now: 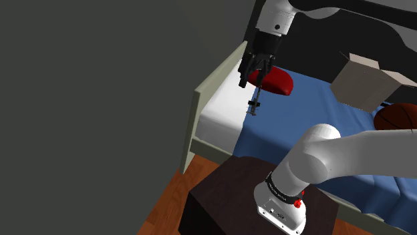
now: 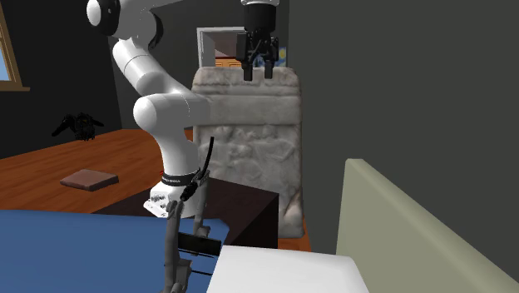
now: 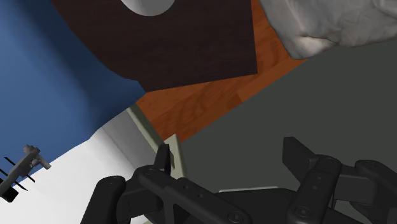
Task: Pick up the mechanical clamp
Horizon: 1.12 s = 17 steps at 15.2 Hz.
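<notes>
Plainly apart, the two fingers of the all-black hand [image 1: 254, 75] clasp nothing, and the hand hangs in the air above the head end of the bed with the beige frame [image 1: 200, 100]. The mechanical clamp with grey handles and a black jaw piece [image 1: 254, 104] rests on the bed's white sheet [image 1: 220, 113], right at the edge of the blue cover [image 1: 321, 113] and apart from the hand. The shoulder view adds a dark red cushion [image 1: 275, 81] just beside the clamp, a tan cardboard box [image 1: 364, 80] and a brown ball [image 1: 397, 117] further along the cover. The second exterior view instead sets the clamp in the foreground and shows a grey stone-like block [image 2: 245, 150] behind the dark brown stand [image 2: 237, 208]. The wrist view catches the clamp off to one side of the spread fingers [image 3: 164, 156], over the white sheet.
</notes>
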Motion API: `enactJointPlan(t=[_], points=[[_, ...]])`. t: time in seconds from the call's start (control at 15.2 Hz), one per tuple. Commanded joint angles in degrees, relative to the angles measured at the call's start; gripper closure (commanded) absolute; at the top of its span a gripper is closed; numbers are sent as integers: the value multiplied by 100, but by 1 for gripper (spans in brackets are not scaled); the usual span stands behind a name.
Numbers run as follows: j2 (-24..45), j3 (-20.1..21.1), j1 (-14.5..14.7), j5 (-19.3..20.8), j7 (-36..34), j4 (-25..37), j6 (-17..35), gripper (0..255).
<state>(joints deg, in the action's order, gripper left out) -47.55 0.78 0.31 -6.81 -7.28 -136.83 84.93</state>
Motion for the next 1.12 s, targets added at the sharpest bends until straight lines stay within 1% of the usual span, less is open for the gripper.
enactJointPlan(t=[0.0, 0.26, 0.53, 0.79, 1.06], points=[[0, 0, 0, 0, 0, 0, 0, 0], [-297, -519, -125, 411, 724, -548, 414, 0], [-427, -1093, -281, 842, 1452, -970, 888, 0], [-361, -1723, -431, 1264, 2186, -1252, 1433, 0], [-82, -2399, -535, 1627, 2932, -1378, 2045, 0]])
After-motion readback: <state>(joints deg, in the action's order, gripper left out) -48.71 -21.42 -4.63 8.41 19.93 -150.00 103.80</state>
